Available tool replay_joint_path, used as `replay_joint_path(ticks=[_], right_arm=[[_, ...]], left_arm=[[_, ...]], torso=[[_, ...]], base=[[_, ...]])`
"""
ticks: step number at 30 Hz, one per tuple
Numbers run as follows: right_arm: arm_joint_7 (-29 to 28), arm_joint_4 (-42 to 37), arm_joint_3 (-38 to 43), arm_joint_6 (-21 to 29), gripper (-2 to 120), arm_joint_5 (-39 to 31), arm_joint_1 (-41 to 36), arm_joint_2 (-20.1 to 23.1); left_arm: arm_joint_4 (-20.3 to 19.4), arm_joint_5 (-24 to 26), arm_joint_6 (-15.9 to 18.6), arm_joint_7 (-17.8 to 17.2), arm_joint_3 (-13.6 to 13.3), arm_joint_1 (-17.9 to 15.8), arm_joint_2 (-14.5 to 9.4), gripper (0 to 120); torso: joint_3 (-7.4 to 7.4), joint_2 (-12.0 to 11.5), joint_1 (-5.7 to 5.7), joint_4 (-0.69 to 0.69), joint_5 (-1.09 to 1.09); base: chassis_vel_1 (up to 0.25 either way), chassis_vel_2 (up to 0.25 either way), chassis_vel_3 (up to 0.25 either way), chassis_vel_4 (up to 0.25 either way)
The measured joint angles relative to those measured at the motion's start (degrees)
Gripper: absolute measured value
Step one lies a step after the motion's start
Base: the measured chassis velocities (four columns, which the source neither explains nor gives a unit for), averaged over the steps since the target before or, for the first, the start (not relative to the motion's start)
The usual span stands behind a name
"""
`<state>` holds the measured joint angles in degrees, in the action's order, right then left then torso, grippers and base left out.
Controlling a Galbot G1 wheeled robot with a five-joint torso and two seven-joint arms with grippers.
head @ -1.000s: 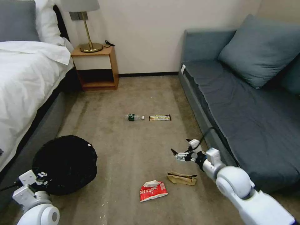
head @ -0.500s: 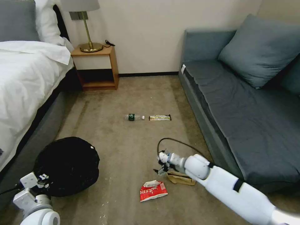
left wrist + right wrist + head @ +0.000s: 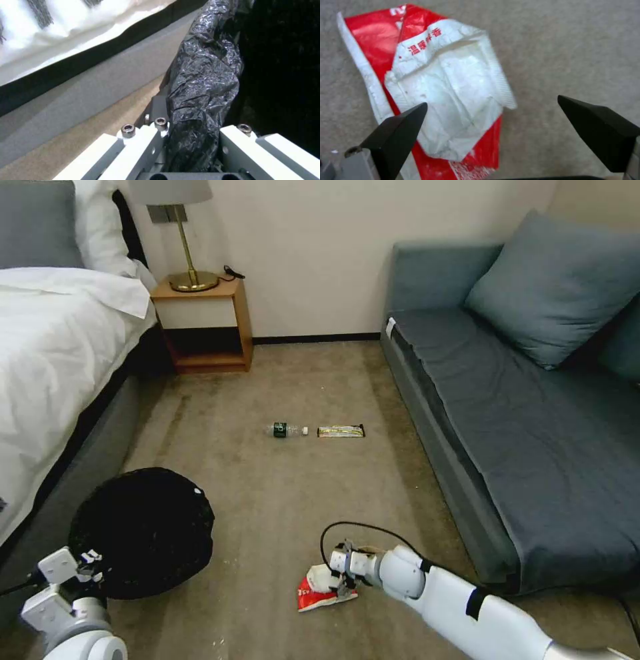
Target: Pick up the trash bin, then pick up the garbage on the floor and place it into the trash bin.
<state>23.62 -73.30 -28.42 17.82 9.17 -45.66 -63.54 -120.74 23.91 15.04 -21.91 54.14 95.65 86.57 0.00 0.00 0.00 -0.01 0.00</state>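
- Head view: right hand point(image 3: 340, 578) low over the carpet point(image 3: 280, 493), directly above the red-and-white packet point(image 3: 313, 597), which it partly covers. A black cable loops above the wrist.
- Right wrist view: the two black fingertips point(image 3: 396, 132) stand spread wide, one on each side of the packet's lower end. The packet point(image 3: 446, 100) lies flat between them and is not pinched. One tip overlaps the packet's edge; the other sits over bare carpet point(image 3: 573, 50).
- Packet close up: torn open, crumpled white inner face turned up, red outer film around it, red printed characters along the white flap.
- Head view: bin point(image 3: 143, 530) sits at the left by the bed point(image 3: 53, 353), a round black mass of bag plastic with one small white spot near the rim.
- Left hand point(image 3: 85, 567) is at the bin's near edge.
- Left wrist view: white fingers point(image 3: 140, 147) pressed onto a fold of glossy, wrinkled black bag at the bin rim point(image 3: 203, 85). The dark bin interior lies on one side, the grey bed base point(image 3: 86, 90) and carpet on the other.
- Head view: bottle point(image 3: 288, 430), clear with a green label, and the gold-black wrapper point(image 3: 341, 431) lie end to end, just apart, in mid-floor, well apart from both hands.
- Sofa point(image 3: 520, 400) runs along the right.
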Motion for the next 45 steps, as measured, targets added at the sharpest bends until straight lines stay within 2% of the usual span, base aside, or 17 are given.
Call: replay_joint_path(ticks=[9, 10, 15, 16, 20, 21, 26, 27, 28, 35, 45], right_arm=[[0.4, 1.2, 1.1, -1.7, 68, 0.8, -0.7, -1.2], [0.4, 1.2, 1.1, -1.7, 68, 0.8, -0.7, -1.2], [0.4, 0.8, 2.2, -1.8, 47, 0.6, -2.1, -1.0], [0.4, 0.8, 2.2, -1.8, 47, 0.6, -2.1, -1.0], [0.4, 0.2, 3.4, -1.7, 27, 0.5, -3.1, -0.5], [0.4, 0.2, 3.4, -1.7, 27, 0.5, -3.1, -0.5], [0.4, -0.1, 4.5, -1.7, 7, 0.5, -3.8, -0.4], [0.4, -0.1, 4.5, -1.7, 7, 0.5, -3.8, -0.4], [0.4, -0.1, 4.8, -1.7, 1, 0.5, -4.0, -0.4], [0.3, -0.3, 6.1, -1.7, 0, 0.6, -5.1, -0.8], [0.4, -1.8, 9.7, -2.5, 0, 0.5, -7.2, -0.5]], left_arm=[[-0.3, -0.2, 0.0, 0.0, 0.0, 0.5, 0.2, 4], [-0.3, -0.2, 0.0, 0.0, 0.0, 0.5, 0.2, 4], [-0.3, -0.4, -0.2, 0.0, -0.3, 0.5, 0.3, 4], [-0.3, -0.4, -0.2, 0.0, -0.3, 0.5, 0.3, 4], [-0.2, -0.8, -0.5, 0.0, -0.5, 0.6, 0.5, 4], [-0.2, -0.8, -0.5, 0.0, -0.5, 0.6, 0.5, 4], [-0.1, -1.2, -1.1, 0.0, -0.7, 1.1, 0.7, 4], [-0.1, -1.2, -1.1, 0.0, -0.7, 1.1, 0.7, 4], [-0.1, -1.3, -1.2, 0.0, -0.7, 1.2, 0.7, 4], [-0.3, -1.4, -1.5, 0.3, -0.5, 2.0, 0.9, 4], [0.2, -1.1, -1.8, 0.5, 0.5, 2.7, -0.3, 4]], torso=[[0.0, 0.0, 0.0, 0.01, 0.0], [0.0, 0.0, 0.0, 0.01, 0.0], [0.0, 0.0, 0.0, 0.01, 0.01], [0.0, 0.0, 0.0, 0.01, 0.01], [0.0, 0.0, 0.0, 0.01, 0.01], [0.0, 0.0, 0.0, 0.01, 0.01], [0.0, 0.0, 0.0, 0.01, 0.0], [0.0, 0.0, 0.0, 0.01, 0.0], [0.0, 0.0, 0.0, 0.01, 0.0], [0.0, 0.0, 0.0, 0.01, 0.0], [0.0, 0.0, 0.0, 0.01, 0.0]], base=[[0.0, 0.0, 0.0, 0.0], [0.0, 0.0, 0.0, 0.0], [0.0, 0.0, 0.0, 0.0], [0.0, 0.0, 0.0, 0.0], [0.0, 0.0, 0.0, 0.0], [0.0, 0.0, 0.0, 0.0], [0.0, 0.0, 0.0, 0.0], [0.0, 0.0, 0.0, 0.0], [0.0, 0.0, 0.0, 0.0], [0.0, 0.0, 0.0, 0.0], [0.0, 0.0, 0.0, 0.0]])
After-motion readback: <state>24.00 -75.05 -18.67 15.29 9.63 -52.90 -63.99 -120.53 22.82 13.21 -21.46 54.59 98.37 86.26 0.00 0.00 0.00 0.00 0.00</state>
